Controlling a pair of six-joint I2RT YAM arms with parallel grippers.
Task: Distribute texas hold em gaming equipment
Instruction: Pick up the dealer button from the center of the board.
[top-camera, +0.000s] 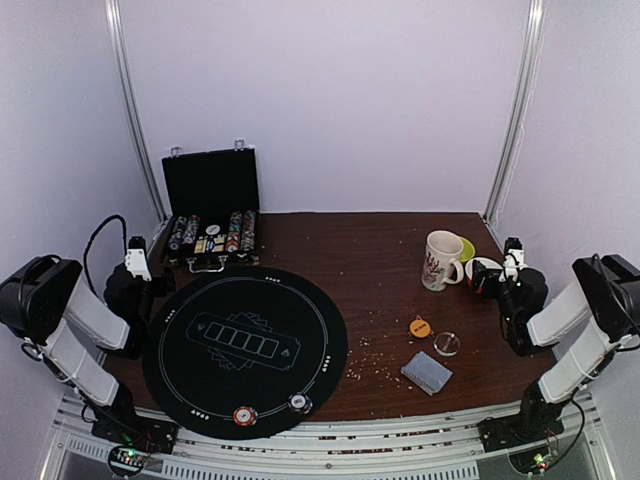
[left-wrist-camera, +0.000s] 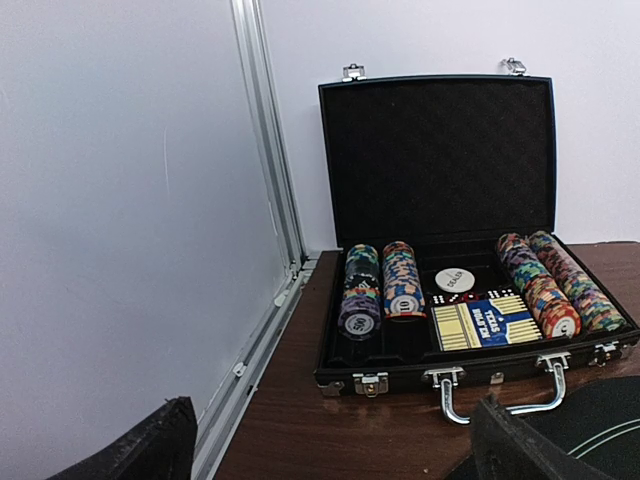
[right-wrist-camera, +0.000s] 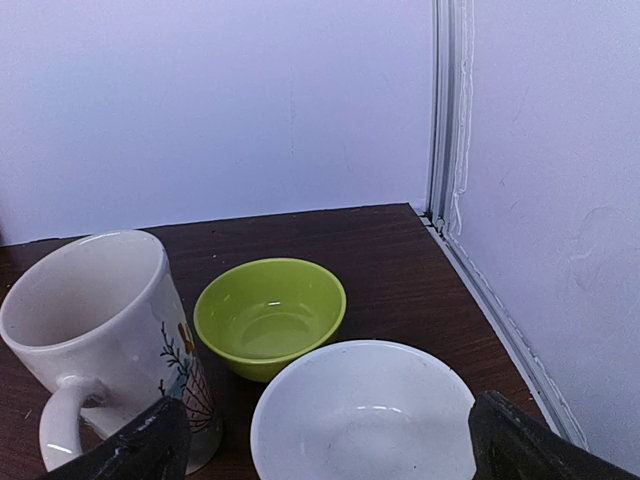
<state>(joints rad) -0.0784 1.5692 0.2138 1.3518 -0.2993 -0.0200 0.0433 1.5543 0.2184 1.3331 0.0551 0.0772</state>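
Note:
A grey-blue deck of cards (top-camera: 427, 372) lies on the brown table at front right. An orange disc (top-camera: 420, 326) and a clear grey disc (top-camera: 447, 344) lie just behind it. On the near rim of the round black mat (top-camera: 245, 345) sit a red-white disc (top-camera: 245, 415) and a black-white disc (top-camera: 300, 403). My left gripper (top-camera: 140, 270) (left-wrist-camera: 330, 450) hovers open and empty at the mat's left edge, facing the case. At the far right my right gripper (top-camera: 510, 265) (right-wrist-camera: 325, 450) is open and empty too, just before the bowls.
An open black case (top-camera: 211, 215) (left-wrist-camera: 450, 250) with chip rows stands at back left. A white patterned mug (top-camera: 441, 260) (right-wrist-camera: 90, 320), a green bowl (top-camera: 466, 248) (right-wrist-camera: 270, 315) and a white bowl (top-camera: 482, 270) (right-wrist-camera: 365, 420) cluster at back right. Crumbs speckle the table's middle.

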